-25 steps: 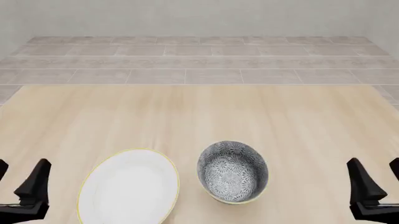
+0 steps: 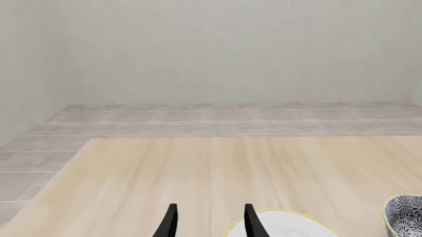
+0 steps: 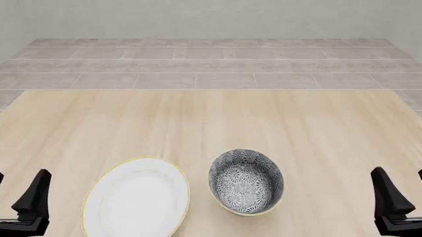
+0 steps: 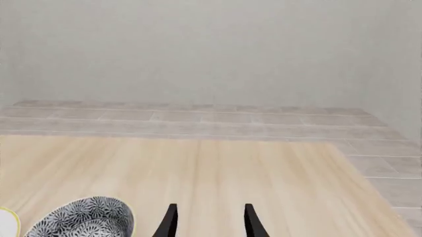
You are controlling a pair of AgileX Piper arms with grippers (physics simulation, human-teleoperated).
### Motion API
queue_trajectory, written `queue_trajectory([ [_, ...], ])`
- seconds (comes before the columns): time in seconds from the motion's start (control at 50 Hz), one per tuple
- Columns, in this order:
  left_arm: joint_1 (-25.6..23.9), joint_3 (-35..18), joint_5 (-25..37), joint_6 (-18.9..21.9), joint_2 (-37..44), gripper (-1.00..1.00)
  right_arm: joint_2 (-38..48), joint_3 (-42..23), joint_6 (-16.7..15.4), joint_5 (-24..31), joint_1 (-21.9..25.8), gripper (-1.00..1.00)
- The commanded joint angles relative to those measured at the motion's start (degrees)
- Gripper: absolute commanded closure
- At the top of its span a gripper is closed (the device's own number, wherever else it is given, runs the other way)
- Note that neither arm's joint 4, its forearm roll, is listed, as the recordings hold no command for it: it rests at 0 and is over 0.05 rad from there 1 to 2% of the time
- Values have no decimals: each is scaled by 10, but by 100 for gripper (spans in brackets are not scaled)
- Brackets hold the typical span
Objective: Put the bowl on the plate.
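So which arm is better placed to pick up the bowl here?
Likely the right. The bowl sits on the plate's right, toward the right gripper; the plate lies between it and the left gripper. Both grippers are open, holding nothing.

right gripper [image 4: 207, 222] fingers spread and empty, bowl [image 4: 84, 217] beside, wooden table [image 4: 250, 173]

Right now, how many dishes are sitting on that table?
2: a white plate near the front, left of centre, and a patterned bowl just to its right. Nothing appears hidden.
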Motion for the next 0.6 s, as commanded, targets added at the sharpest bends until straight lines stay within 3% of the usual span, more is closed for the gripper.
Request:
queue_trajectory([
  [0.02,1,-1,4,2,-3,-100,-1,-15,-1,14,1,-100],
  [0.38,0,0,13,-3,-3,-100,63,-50,-1,-6,25,-100],
  [0.6,-3,0,12,-1,-3,-100,149,-76,-1,-37,54,-100],
])
